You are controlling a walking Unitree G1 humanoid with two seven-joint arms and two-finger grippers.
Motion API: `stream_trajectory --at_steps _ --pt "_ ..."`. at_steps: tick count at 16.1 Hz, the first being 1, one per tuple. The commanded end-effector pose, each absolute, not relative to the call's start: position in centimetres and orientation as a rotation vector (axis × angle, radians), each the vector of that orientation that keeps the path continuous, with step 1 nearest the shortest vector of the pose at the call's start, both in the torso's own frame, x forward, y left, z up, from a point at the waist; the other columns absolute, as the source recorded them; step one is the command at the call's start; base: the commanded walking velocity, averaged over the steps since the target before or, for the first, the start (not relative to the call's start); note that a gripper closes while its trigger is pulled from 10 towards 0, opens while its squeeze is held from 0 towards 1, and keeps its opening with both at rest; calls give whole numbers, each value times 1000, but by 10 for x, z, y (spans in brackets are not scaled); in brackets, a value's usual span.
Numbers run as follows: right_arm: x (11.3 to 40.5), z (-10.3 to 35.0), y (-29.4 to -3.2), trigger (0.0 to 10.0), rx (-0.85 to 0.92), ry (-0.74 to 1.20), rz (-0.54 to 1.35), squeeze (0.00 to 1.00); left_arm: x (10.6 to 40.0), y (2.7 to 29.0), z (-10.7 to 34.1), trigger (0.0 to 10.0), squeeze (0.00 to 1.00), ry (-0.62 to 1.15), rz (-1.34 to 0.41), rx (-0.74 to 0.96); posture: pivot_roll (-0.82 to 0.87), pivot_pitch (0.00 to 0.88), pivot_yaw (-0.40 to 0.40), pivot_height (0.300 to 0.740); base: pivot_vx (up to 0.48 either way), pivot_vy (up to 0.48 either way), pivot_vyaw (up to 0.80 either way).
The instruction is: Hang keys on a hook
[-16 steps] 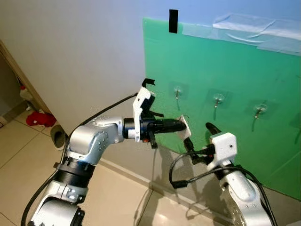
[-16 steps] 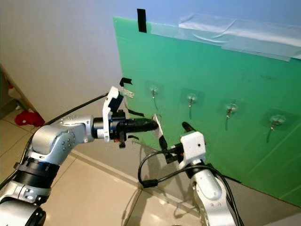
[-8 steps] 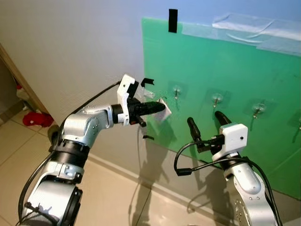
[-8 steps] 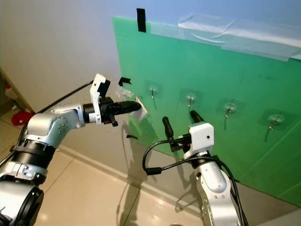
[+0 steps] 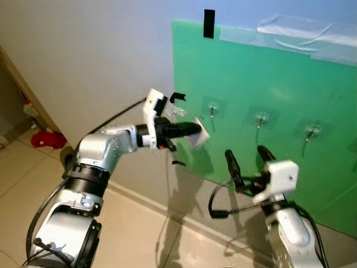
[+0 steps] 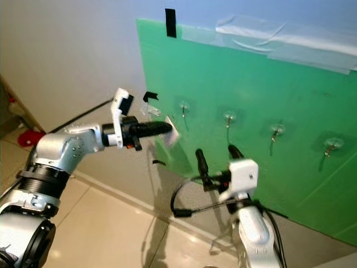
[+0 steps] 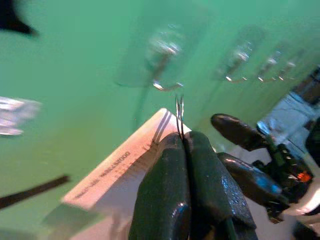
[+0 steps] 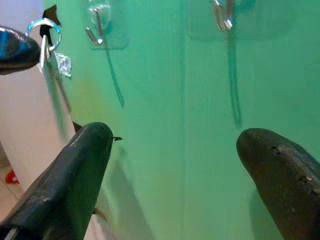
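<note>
A white key tag (image 5: 200,135) with a thin metal ring (image 7: 178,114) is pinched in my left gripper (image 5: 194,129), which is shut on it. The gripper holds it against the green board (image 5: 290,89), just left of and slightly below the leftmost hook (image 5: 212,109). In the left wrist view the ring stands upright right under that hook (image 7: 165,85). My right gripper (image 5: 246,159) is lower and to the right, open, its fingers (image 8: 75,175) pointing up at the board with nothing between them. The ring (image 8: 45,27) also shows at the corner of the right wrist view.
Further hooks (image 5: 259,119) (image 5: 310,133) run rightward along the board. Black tape (image 5: 209,23) and clear tape hold the board's top to the wall. A wooden frame edge (image 5: 22,84) and a red object (image 5: 49,139) lie at the left on the tiled floor.
My left gripper moved with the tag from beside the right gripper to just under the leftmost hook. The right arm barely moved.
</note>
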State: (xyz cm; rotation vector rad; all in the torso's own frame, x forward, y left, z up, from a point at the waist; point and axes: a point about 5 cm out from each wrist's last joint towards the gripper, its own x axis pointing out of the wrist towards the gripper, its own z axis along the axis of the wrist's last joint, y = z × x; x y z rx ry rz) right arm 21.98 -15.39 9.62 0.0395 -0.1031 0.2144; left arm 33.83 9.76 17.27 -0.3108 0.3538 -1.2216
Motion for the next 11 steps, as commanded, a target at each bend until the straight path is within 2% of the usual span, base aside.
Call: stream_trajectory --at_steps 1,6,11 --pt "219 103 -156 10000 53 -142 202 0 337 94 177 10000 0 346 -1252 -308 -158 0 105 740 0 0 0" --pt "220 102 -151 10000 42 -169 168 0 350 89 182 10000 0 349 -1278 -259 -168 0 175 740 0 0 0" --pt "221 102 -150 10000 41 -170 163 0 353 91 184 10000 0 346 -1273 -251 -169 0 182 740 0 0 0"
